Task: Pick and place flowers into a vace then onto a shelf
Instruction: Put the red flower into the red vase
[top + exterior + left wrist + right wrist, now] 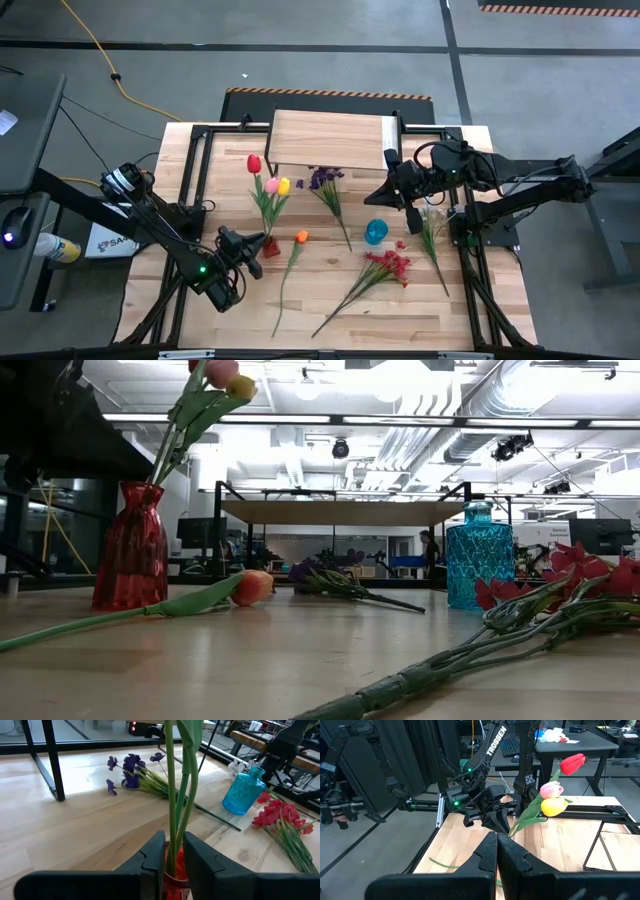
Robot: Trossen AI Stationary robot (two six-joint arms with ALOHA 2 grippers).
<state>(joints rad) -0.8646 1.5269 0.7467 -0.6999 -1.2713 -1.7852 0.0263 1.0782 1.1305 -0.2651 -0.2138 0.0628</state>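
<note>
A red glass vase (130, 550) stands on its base at the table's left-middle. It holds red, pink and yellow tulips (271, 185), whose stems rise from its mouth. My left gripper (258, 243) comes at its top from the left and is part open around the stems. My right gripper (380, 193) hangs shut over the table's right-middle and holds nothing (496, 840). An orange tulip (301, 237), a purple spray (322, 180), a red spray (390, 265) and a white spray (432, 222) lie flat on the table. The shelf (330, 140) stands at the far edge. My left gripper is just above the red vase's mouth, one finger (155, 855) on each side, with the tulip stems (172, 820) rising between the fingertips. It comes in from the table's left, slanting down. The vase stands upright with its base on the table (128, 605).
A blue glass vase (376, 232) stands empty right of centre, between the purple and red sprays. Black frame rails (195, 170) run along the table's left and right sides. Bare wood lies along the near edge (420, 320).
</note>
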